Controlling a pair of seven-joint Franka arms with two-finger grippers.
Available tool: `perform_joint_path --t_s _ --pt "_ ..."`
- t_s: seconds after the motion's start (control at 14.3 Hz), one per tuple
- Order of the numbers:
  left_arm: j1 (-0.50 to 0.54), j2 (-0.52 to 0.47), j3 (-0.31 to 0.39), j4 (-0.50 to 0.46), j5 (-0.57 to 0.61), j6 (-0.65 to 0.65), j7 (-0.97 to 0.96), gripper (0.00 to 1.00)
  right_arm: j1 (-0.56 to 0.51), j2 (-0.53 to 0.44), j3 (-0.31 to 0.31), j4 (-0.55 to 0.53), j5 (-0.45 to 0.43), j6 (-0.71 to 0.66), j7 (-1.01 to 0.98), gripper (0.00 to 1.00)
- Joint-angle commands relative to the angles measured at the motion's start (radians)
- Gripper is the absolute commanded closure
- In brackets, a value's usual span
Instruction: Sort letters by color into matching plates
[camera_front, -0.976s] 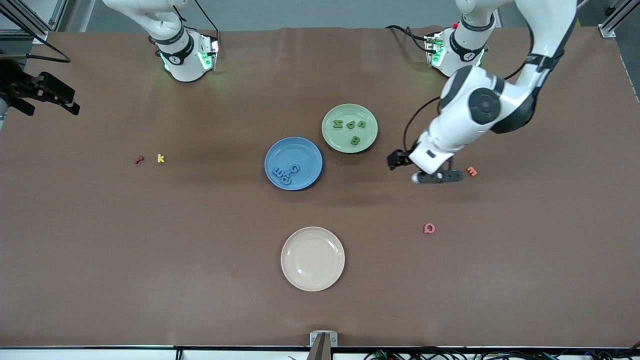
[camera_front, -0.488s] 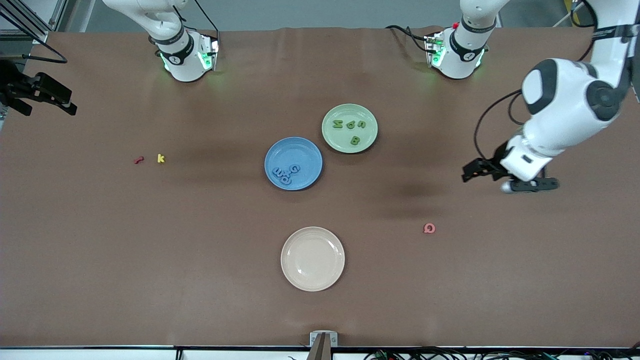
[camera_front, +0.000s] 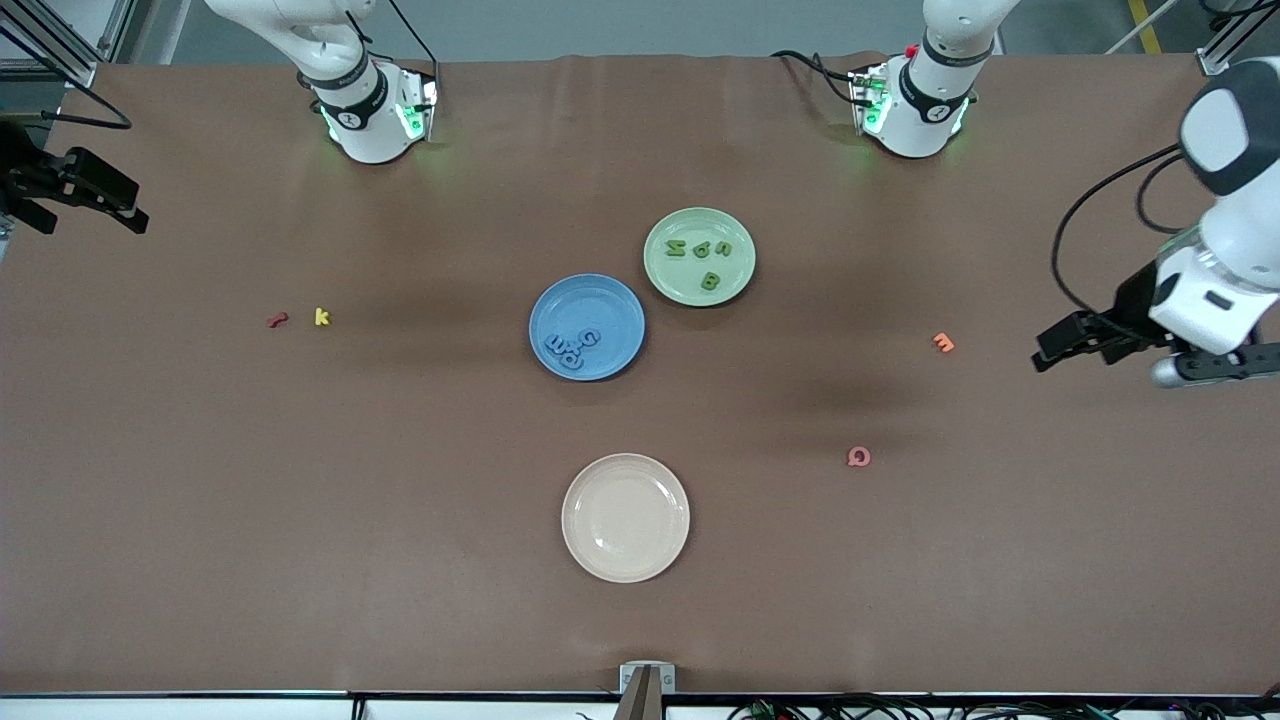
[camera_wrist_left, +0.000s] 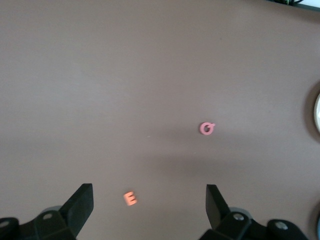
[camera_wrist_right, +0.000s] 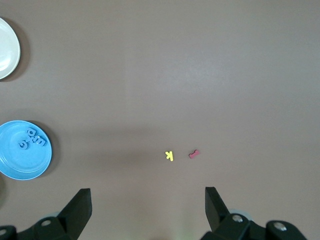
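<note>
The blue plate (camera_front: 600, 300) sits mid-table with several blue letters (camera_front: 570, 347) clustered in it; it also shows in the right wrist view as the blue plate (camera_wrist_right: 20, 162) with its letters (camera_wrist_right: 32, 141). Close to its rim, farther from the front camera, the pale green plate (camera_front: 665, 280) holds several dark green letters (camera_front: 700, 255). My left gripper (camera_front: 1050, 352) hangs open and empty over the left arm's end of the table, as the left wrist view (camera_wrist_left: 149, 188) confirms. My right gripper (camera_front: 135, 215) waits open and empty over the right arm's end (camera_wrist_right: 147, 191).
A cream plate (camera_front: 625, 517) lies nearer the front camera than the blue one. Loose on the table are an orange E (camera_front: 943, 342), a pink Q (camera_front: 858, 457), a yellow k (camera_front: 321, 316) and a small red letter (camera_front: 278, 320).
My left arm has swung away from beside the green plate out to its own end of the table, uncovering the orange E. The right arm has barely moved.
</note>
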Motion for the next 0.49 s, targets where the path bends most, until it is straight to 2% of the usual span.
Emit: perform_joint_path --t_s 0.0,0.42 --pt "0.001 -0.013 0.037 0.101 0.018 -0.143 0.080 0.01 -0.008 -0.013 0.006 -0.011 -0.009 0.006 -0.012 0.00" --pt "0.001 -0.036 0.096 0.238 0.018 -0.304 0.137 0.01 -0.011 -0.010 0.003 -0.011 -0.003 0.008 -0.027 0.00"
